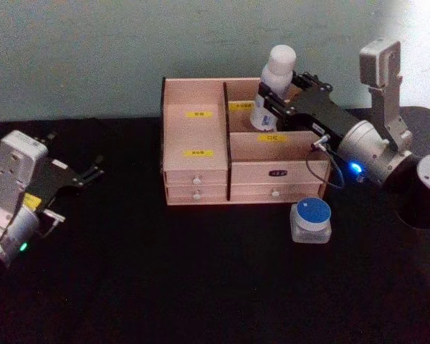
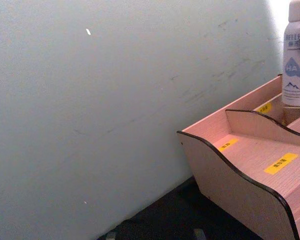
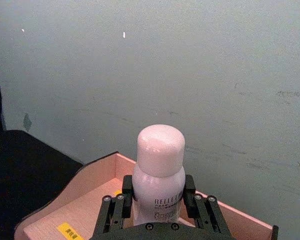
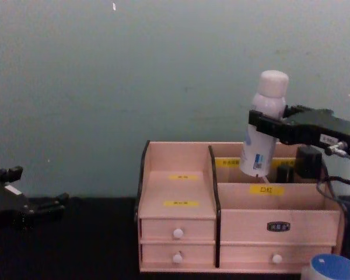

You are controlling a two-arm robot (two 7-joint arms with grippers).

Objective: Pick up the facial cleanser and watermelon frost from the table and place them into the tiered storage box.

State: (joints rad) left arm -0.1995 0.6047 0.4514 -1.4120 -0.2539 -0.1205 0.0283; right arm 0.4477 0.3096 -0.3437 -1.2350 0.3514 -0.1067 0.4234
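While gripping the facial cleanser (image 1: 275,68) at mid-body in the right gripper (image 1: 269,100), reaches in from the right over the rear right compartment of the tiered storage box (image 1: 193,80). Holds the bottle tilted, cap leaning toward the robot's right, base dipped below the back rim in the chest view; cannot tell whether it touches the compartment floor. Reads as the placing step for the first of the two items, close to done but not yet let go. Calls next for righting the bottle, easing it down until seated, then parting the fingers and drawing back up and away without brushing the tall cap. Finds the watermelon frost (image 1: 312,221) on the black table (image 1: 201,287), just in front of the box's lower right corner, blue lid up, not yet taken. Suggests fetching it afterwards with the same arm, being the nearer. Shows the left gripper (image 1: 94,172) parked well to the left of the box, fingers apart and holding nothing.
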